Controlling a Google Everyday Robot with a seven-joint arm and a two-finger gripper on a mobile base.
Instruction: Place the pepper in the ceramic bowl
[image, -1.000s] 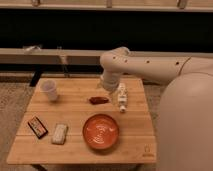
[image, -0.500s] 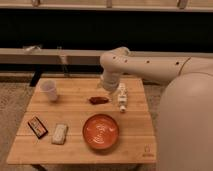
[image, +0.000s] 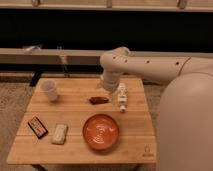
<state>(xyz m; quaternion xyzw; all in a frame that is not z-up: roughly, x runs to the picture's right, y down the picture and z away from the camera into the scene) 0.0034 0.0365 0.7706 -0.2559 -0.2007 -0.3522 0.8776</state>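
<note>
Checking vs a sec ago: nothing is moving. The arm is sitting in the same pose, and the pepper (image: 99, 100) is lying in the same spot on the table (image: 135, 137). So there's no progress yet and the pickup is still ahead, imo.

The claw (image: 121, 107) is hanging tip-down well above the table, not close to the pepper as far as I'm seeing. It's standing wide open w/ nothing in it.

The pepper is resting flat near the table's middle, lengthwise running 9-to-3. The bowl (image: 100, 132) is sitting near it at its 6 o'clock, toward the front edge, and is looking empty.

Other stuff is staying out of the way. A white cup (image: 49, 90) is off at the pepper's 10 o'clock. A dark packet (image: 37, 126) and a pale block (image: 59, 134) are lying at the bowl's 9 o'clock.

I'm reading this as a pause before the reach. The claw is needing to shift toward 9 o'clock over the pepper, drop and close. After that it's a short carry toward 6 o'clock, w/ nothing standing btwn pepper and bowl.
</note>
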